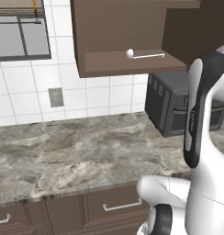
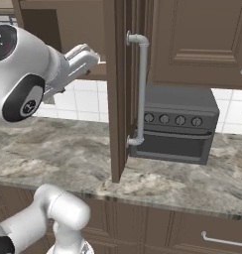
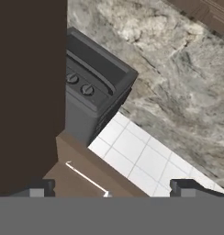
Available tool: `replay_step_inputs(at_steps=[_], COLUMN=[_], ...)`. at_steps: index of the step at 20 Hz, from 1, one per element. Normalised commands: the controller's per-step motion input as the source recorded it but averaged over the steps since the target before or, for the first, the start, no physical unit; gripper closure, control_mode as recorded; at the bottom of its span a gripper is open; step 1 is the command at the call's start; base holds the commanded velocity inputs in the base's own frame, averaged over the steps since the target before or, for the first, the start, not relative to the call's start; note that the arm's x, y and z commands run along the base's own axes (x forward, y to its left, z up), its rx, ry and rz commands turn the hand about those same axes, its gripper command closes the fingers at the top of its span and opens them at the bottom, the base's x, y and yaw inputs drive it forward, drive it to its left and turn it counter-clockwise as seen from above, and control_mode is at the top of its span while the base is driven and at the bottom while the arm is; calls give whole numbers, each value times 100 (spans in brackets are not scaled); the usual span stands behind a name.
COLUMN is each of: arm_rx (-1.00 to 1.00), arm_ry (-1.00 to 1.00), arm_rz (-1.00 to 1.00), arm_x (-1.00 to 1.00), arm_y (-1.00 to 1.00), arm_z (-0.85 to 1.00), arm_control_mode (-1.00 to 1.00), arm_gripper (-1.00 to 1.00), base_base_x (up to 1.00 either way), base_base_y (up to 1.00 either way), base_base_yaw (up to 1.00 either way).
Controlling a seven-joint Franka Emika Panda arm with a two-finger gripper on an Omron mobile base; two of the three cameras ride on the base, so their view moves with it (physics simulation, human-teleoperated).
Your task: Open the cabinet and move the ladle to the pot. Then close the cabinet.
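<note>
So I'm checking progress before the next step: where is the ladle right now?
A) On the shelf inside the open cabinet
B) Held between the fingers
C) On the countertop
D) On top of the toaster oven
A: the ladle lies on the bottom shelf of the cabinet, whose door is swung open, above the toaster oven, and the open fingers hold nothing.

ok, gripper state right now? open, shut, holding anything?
Gripper: open, jaws wide apart and holding nothing. The ladle lies on the shelf of the open cabinet, not gripped.
</note>
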Motion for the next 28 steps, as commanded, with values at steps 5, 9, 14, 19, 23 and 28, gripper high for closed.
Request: replay_step_inputs(at_steps=[5, 9, 14, 19, 23, 28], arm_rx=[24, 20, 28, 32, 30, 24], arm_ry=[0, 0, 1, 4, 2, 0], arm_rz=[-34, -32, -19, -13, -14, -16], arm_x=[12, 25, 49, 40, 29, 5], arm_y=[80, 89, 56, 49, 57, 56], arm_z=[1, 5, 22, 32, 21, 5], arm_control_mode=[-100, -100, -100, -100, -100, -100], arm_gripper=[-100, -100, -100, -100, -100, -100], base_base_x=[0, 0, 0, 0, 0, 0], base_base_y=[0, 0, 0, 0, 0, 0], base_base_yaw=[0, 0, 0, 0, 0, 0])
